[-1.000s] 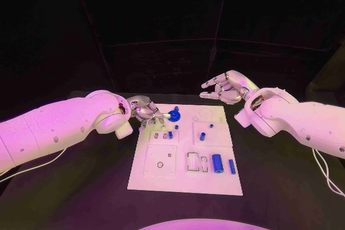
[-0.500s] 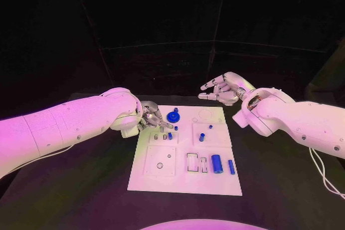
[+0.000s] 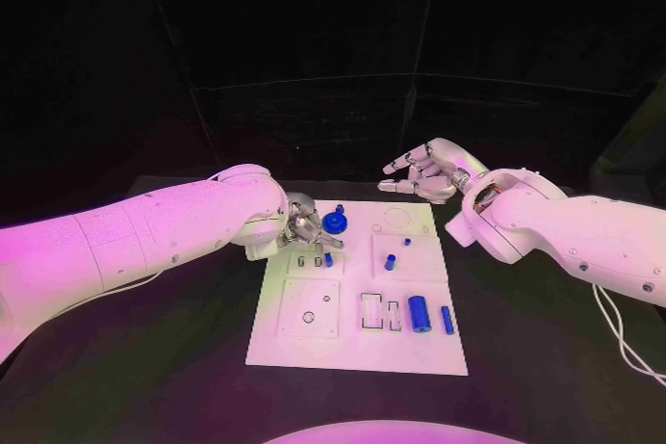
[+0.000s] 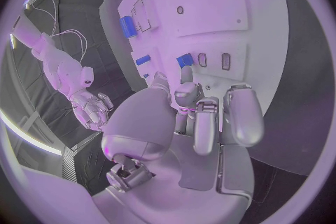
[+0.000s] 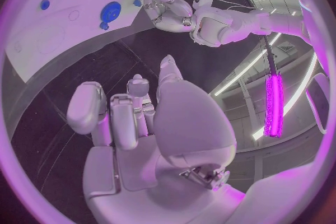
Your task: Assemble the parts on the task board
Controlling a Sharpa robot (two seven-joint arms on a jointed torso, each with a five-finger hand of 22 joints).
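The white task board [image 3: 361, 352] lies mid-table. A blue gear [image 3: 335, 222] stands near its far left corner, also seen as the gear [image 5: 111, 11]. My left hand [image 3: 308, 230] hovers just left of the gear, above the small slots, fingers loosely curled and apart with nothing in them. A small blue piece [image 4: 184, 60] sits by the slots just beyond its fingertips [image 4: 187, 74]. A blue cylinder [image 3: 420, 314] and a thin blue bar [image 3: 447, 320] lie at the board's near right. My right hand [image 3: 427, 171] hangs over the far edge, fingers spread, holding nothing.
Small blue pegs [image 3: 390, 263] stand in the board's middle. A square plate with a hole [image 3: 310, 309] sits on the near left. Black table [image 3: 166, 367] surrounds the board on both sides.
My left hand has moved away from the blue gear, which stays on the board. The hand has shifted nearer and to the right, towards the small slots. The right hand has barely moved.
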